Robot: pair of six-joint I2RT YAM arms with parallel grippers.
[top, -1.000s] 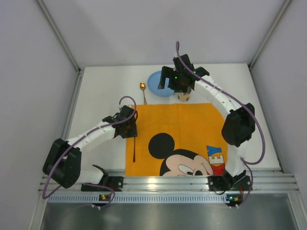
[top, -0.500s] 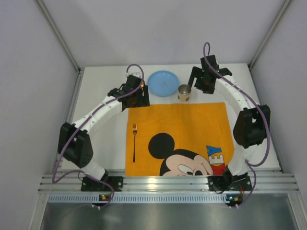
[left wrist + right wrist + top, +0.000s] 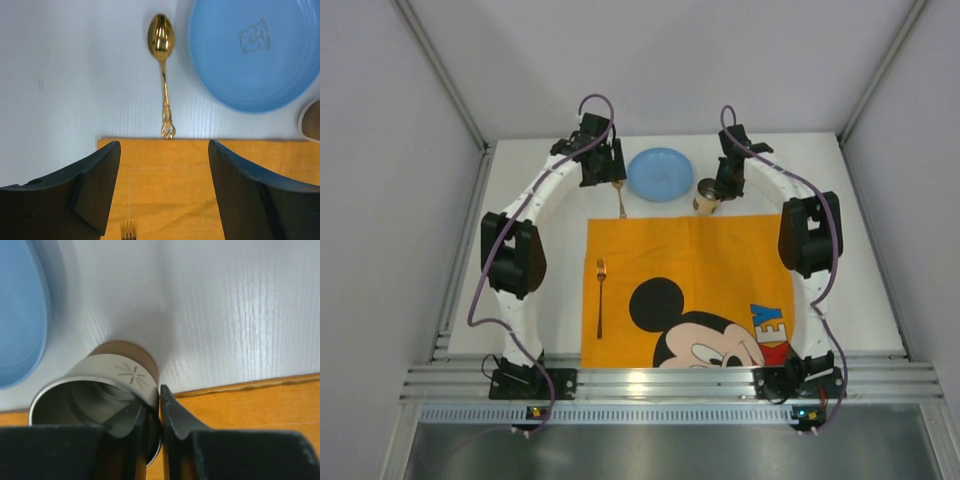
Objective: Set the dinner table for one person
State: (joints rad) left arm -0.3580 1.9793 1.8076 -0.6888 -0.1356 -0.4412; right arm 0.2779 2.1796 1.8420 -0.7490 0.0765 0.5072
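Table (image 3: 560, 270): a matte white top with a faint grain in the wrist views. It fills the floor of the cell from the near edge to the far edge.
Room: plain pale grey walls (image 3: 650, 60) close the table in at the left, right and far edges. A ribbed aluminium rail (image 3: 660, 380) runs along the near edge and carries both arm bases.
Placemat (image 3: 720, 270): orange cloth with a Mickey Mouse print, lying flat at the middle of the near edge.
Plate (image 3: 660, 173): blue, with a small bear drawn on it. It sits on bare table toward the far edge, beyond the placemat.
Spoon (image 3: 162, 65): gold, on bare table just left of the plate. Its bowl points at the far edge and its handle end reaches the placemat's far hem.
Fork (image 3: 600, 295): gold, on the placemat along its left side, tines toward the far edge.
Cup (image 3: 95, 390): metal with a brown base, just right of the plate at the placemat's far hem (whether it is lifted cannot be told).
Left end effector (image 3: 164, 145): fingers wide apart and holding nothing, above the placemat's far-left corner.
Right end effector (image 3: 154, 407): clamped on the cup's wall, one finger inside the rim and one outside.
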